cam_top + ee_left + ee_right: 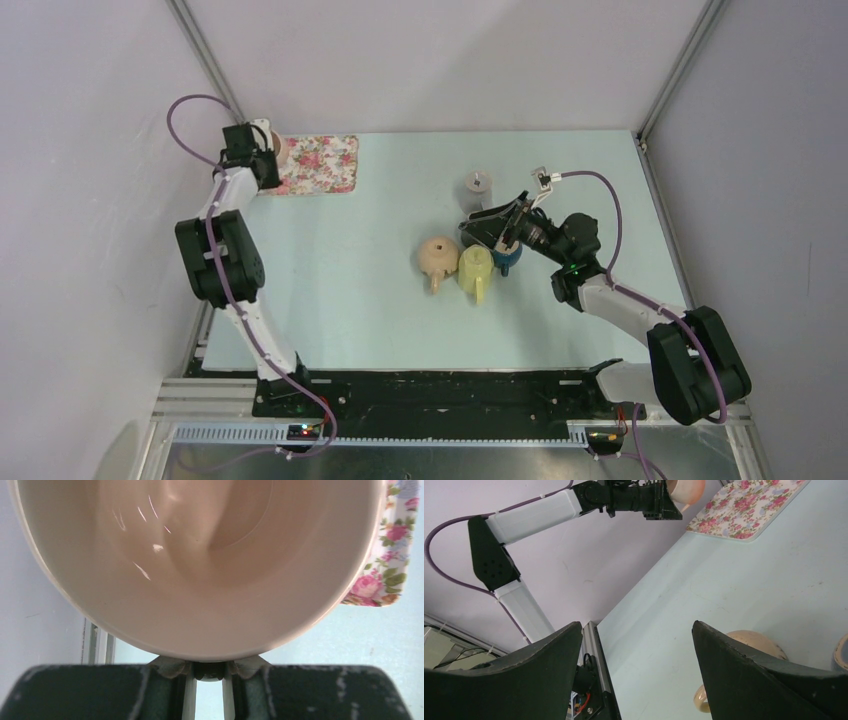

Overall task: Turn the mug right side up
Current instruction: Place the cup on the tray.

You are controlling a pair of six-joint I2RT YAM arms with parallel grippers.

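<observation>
Left claw (pixel 209 666) pinches the handle of a pale pink ceramic mug (pixel 200 580) beside the floral tray (pixel 387 575); right claw (pixel 636 627) spread. Likely rigid, slick, breakable; a handle hold suits.

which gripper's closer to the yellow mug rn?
Right. The right gripper hangs open just beyond the yellow mug. The left gripper is far off at the table's back-left corner, holding a pale pink mug by the floral tray.

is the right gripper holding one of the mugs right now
No, in the right wrist view the right gripper stands wide open, with only the table showing between its fingers.
</observation>
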